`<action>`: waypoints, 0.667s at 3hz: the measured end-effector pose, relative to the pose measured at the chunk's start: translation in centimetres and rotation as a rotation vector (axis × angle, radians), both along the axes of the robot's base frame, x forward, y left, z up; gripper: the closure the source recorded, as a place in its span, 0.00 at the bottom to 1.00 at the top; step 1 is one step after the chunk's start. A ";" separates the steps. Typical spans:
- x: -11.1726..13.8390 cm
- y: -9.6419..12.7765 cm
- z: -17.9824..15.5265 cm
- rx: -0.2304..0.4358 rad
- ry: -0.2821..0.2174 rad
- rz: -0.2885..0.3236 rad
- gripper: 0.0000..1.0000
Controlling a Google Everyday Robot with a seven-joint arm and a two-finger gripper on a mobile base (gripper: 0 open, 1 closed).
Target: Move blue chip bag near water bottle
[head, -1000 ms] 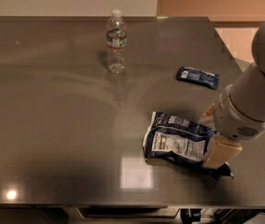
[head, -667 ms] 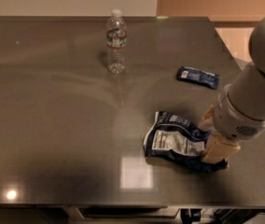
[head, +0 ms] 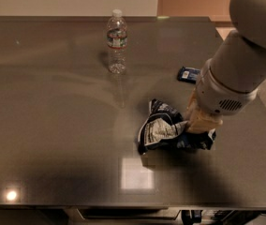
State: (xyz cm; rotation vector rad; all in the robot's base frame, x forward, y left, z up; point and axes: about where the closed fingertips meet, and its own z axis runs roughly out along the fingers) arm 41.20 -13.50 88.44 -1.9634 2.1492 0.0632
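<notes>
The blue chip bag is crumpled in my gripper just over the grey table, right of centre, with its white label panel facing me. My gripper comes down from the right and is shut on the bag's right side, bunching the foil. The water bottle stands upright at the far middle of the table, well away from the bag to the upper left.
A small flat blue packet lies behind the gripper near the table's right side. My thick white arm covers the table's right part. The table's front edge runs along the bottom.
The gripper has closed on the bag's right side and pulled it up and left. The bag has gone from lying flat to being scrunched. The bottle has not moved.
</notes>
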 end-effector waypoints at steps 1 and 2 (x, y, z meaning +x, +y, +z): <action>1.9 3.6 2.2 0.038 -0.019 0.020 1.00; 3.8 6.8 3.1 0.096 0.002 0.003 1.00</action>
